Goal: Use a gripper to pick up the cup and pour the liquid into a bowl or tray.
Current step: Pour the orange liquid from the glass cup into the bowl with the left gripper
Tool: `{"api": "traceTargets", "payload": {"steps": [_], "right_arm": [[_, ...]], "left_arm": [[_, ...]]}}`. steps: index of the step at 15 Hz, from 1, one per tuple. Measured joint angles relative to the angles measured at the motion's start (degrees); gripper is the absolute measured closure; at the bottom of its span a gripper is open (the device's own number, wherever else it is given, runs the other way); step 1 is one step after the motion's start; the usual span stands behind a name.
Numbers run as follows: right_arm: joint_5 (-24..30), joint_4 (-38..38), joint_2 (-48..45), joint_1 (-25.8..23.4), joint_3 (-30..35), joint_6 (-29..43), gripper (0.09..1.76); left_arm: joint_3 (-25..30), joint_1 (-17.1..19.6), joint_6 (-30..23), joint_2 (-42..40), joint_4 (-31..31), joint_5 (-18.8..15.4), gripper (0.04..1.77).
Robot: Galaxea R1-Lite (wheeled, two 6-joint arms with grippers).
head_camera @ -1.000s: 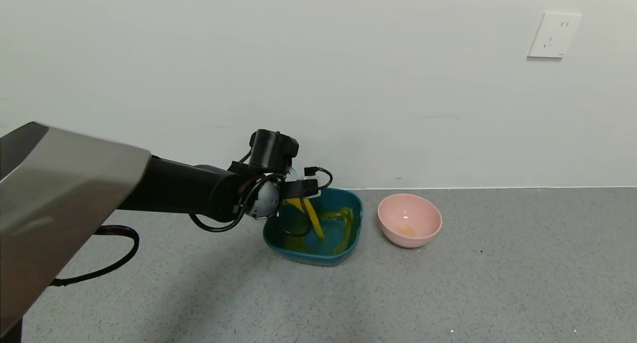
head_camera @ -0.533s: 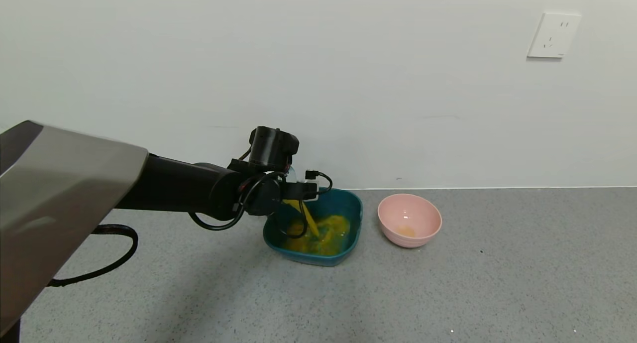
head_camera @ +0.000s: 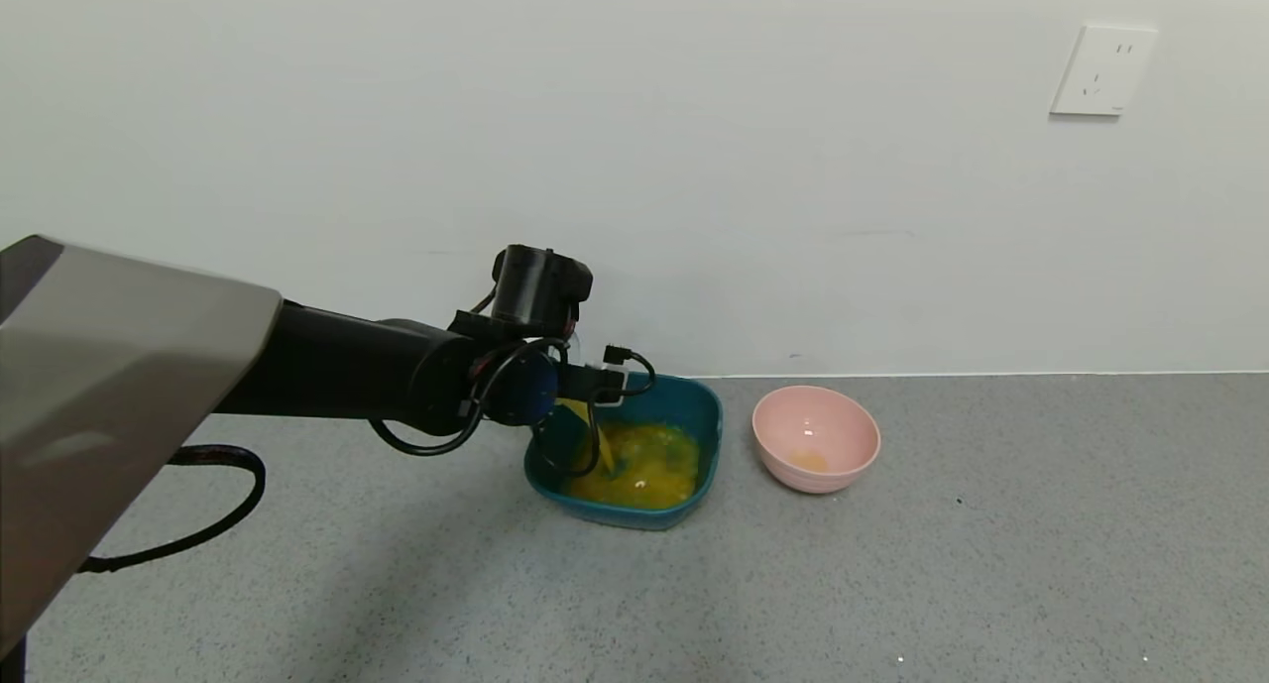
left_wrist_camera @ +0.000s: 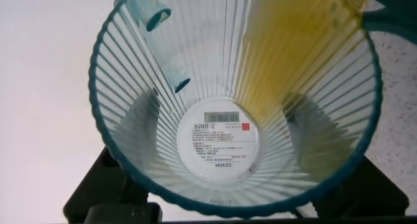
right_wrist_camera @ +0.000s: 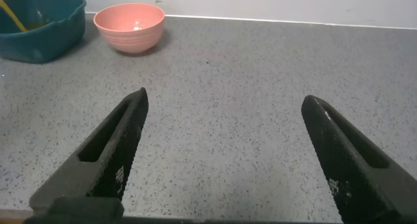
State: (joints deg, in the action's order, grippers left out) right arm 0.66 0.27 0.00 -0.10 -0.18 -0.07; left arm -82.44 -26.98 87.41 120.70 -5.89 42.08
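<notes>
My left gripper (head_camera: 567, 391) is shut on the ribbed clear cup (left_wrist_camera: 221, 142) and holds it tipped over the far-left part of the dark teal square dish (head_camera: 708, 407). In the head view the wrist and cables hide most of the cup. A thin stream of orange-yellow liquid (head_camera: 601, 445) falls from the cup into a pool (head_camera: 639, 473) covering the dish's floor. In the left wrist view an orange film (left_wrist_camera: 287, 61) runs along the cup's wall and the bottom is nearly bare. My right gripper (right_wrist_camera: 225, 97) is open and empty, well above the floor, away from the dishes.
A round pink bowl (head_camera: 815, 437) with a little orange residue stands just right of the teal dish; both also show in the right wrist view, the bowl (right_wrist_camera: 129, 25) and the dish (right_wrist_camera: 58, 28). A white wall runs close behind. The grey speckled floor extends to the front and right.
The liquid pool in the teal dish has grown and spread. The stream has thinned. My left gripper with the cup has shifted slightly left and up.
</notes>
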Motion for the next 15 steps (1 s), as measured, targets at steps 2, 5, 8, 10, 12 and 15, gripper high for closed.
{"api": "traceTargets", "payload": {"steps": [2,5,8,10,12,15], "right_arm": [[0.0,0.0,0.0,0.0,0.0,0.0,0.14],[0.02,0.0,0.0,0.0,0.02,0.0,0.14],[0.0,-0.02,0.0,0.0,0.02,0.0,0.14],[0.02,0.0,0.0,0.0,0.02,0.0,0.14],[0.02,0.0,0.0,0.0,0.0,0.0,0.14],[0.02,0.0,0.0,0.0,0.0,0.0,0.14]], "left_arm": [[0.23,-0.3,1.67,-0.37,0.07,0.11,0.52],[0.8,-0.78,3.68,-1.11,0.2,0.61,0.52],[0.85,-1.1,3.68,-1.85,1.88,0.56,0.52],[0.96,-1.11,3.35,-2.47,2.01,0.52,0.52],[1.44,-1.16,3.02,-3.28,1.95,0.15,0.52],[3.06,-1.02,-1.16,-4.91,1.93,-0.82,0.52]]}}
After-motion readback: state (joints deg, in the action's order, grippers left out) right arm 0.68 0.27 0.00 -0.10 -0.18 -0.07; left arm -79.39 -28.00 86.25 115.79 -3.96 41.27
